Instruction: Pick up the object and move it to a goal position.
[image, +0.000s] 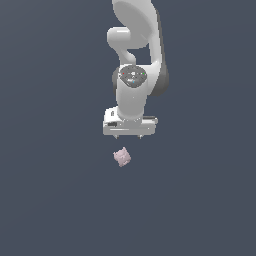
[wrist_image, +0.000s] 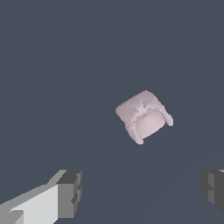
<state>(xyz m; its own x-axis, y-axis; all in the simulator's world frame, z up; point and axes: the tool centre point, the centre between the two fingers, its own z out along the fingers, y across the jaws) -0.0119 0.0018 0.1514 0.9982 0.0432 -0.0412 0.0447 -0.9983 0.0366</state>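
Note:
The object (image: 122, 157) is a small pale pinkish-grey blocky lump lying on the dark grey floor. It also shows in the wrist view (wrist_image: 144, 116), mottled and rounded. My white gripper (image: 128, 136) hangs above and just behind it, not touching it. The jaws stand wide open and empty. In the wrist view both fingertips (wrist_image: 70, 193) show apart at the frame's edges, with the gripper (wrist_image: 142, 192) clear of the object.
The white arm (image: 135, 50) rises behind the gripper in the exterior view. The dark grey floor (image: 50, 190) spreads flat on all sides. No goal marker shows.

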